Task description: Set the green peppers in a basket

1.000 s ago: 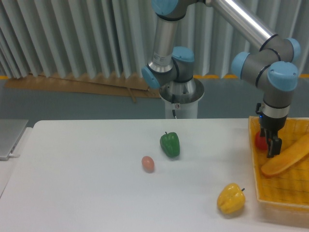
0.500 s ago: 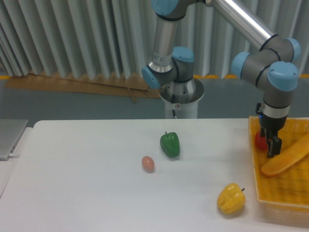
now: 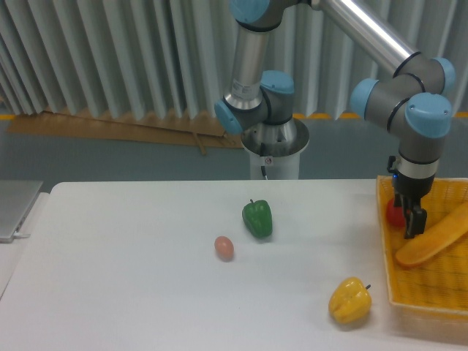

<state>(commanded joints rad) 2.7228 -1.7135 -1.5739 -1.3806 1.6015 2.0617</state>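
The green pepper (image 3: 257, 218) stands on the white table, a little right of centre, with its stem up. The yellow-orange mesh basket (image 3: 390, 281) sits at the table's right edge. My gripper (image 3: 409, 219) hangs over the basket's far-left part, far to the right of the green pepper. Its dark fingers point down and stand apart with nothing held. A red pepper (image 3: 395, 213) lies in the basket right beside the fingers, partly hidden by them.
A yellow pepper (image 3: 349, 300) lies on the table just left of the basket's front corner. A small pinkish egg-shaped object (image 3: 224, 248) sits left of the green pepper. A long orange loaf-like item (image 3: 433, 238) lies in the basket. The robot base (image 3: 274, 146) stands behind the table.
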